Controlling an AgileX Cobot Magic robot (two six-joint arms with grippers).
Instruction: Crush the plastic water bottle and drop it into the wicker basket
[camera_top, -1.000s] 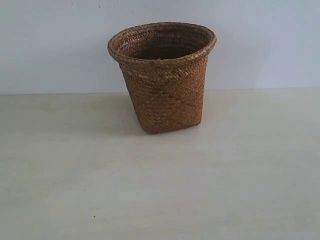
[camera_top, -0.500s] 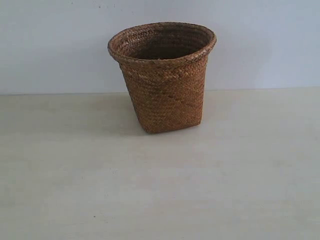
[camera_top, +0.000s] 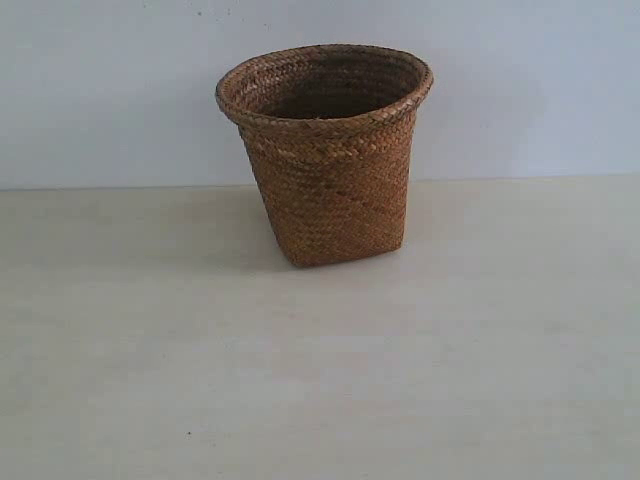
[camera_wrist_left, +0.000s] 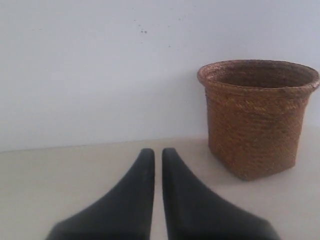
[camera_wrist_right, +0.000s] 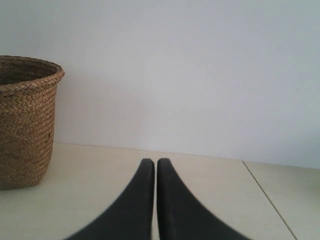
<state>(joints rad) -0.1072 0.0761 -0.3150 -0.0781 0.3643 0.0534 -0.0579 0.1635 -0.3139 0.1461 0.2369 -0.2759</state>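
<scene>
The brown wicker basket (camera_top: 325, 150) stands upright at the back of the table, near the wall; what lies inside it is hidden from every view. The plastic water bottle is out of view. My left gripper (camera_wrist_left: 157, 152) is shut with nothing between its black fingers, high over the table and well short of the wicker basket (camera_wrist_left: 257, 117). My right gripper (camera_wrist_right: 154, 162) is also shut and empty, with the wicker basket (camera_wrist_right: 25, 120) off to its side. Neither gripper shows in the exterior view.
A pale wooden table (camera_top: 320, 380) runs to a plain white wall (camera_top: 100, 90). A thin seam (camera_wrist_right: 267, 197) crosses the tabletop beside my right gripper.
</scene>
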